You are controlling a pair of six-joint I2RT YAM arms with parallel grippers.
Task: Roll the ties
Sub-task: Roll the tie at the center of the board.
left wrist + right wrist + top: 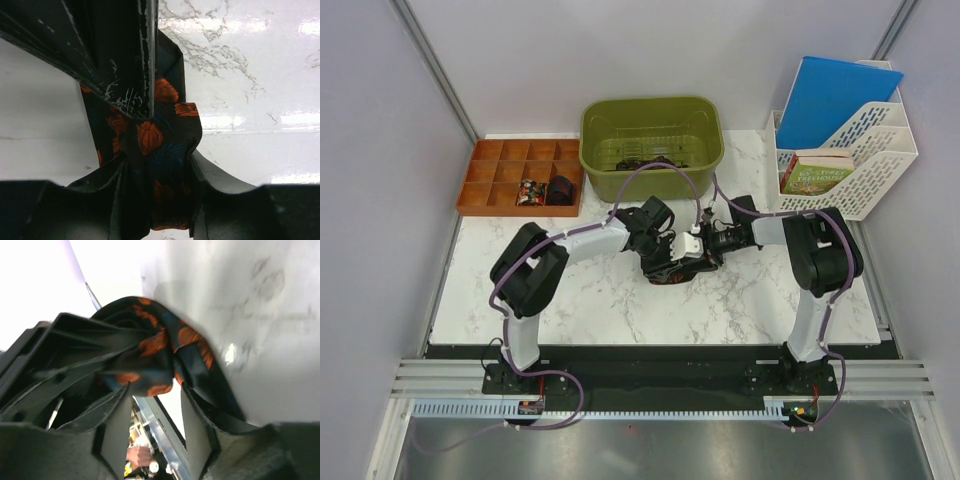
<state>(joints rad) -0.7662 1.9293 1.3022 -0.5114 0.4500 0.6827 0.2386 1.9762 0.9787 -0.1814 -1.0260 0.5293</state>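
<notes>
A black tie with orange-red blotches [670, 272] is bunched up at the middle of the marble table, between both grippers. In the left wrist view the tie [150, 135] fills the gap between my left gripper's [157, 165] fingers, which are shut on it. My left gripper [660, 245] comes in from the left. My right gripper [705, 245] comes in from the right. In the right wrist view my right gripper [155, 390] is open, and the bunched tie [160, 345] sits just past its tips. More ties [645, 160] lie in the green bin. Two small coils [545, 190] sit in the orange tray.
The green bin [705, 165] stands at the back centre. The orange compartment tray [490, 185] is at the back left. A white file rack [860, 170] holding a blue folder and a book stands at the back right. Purple cables arch over both arms.
</notes>
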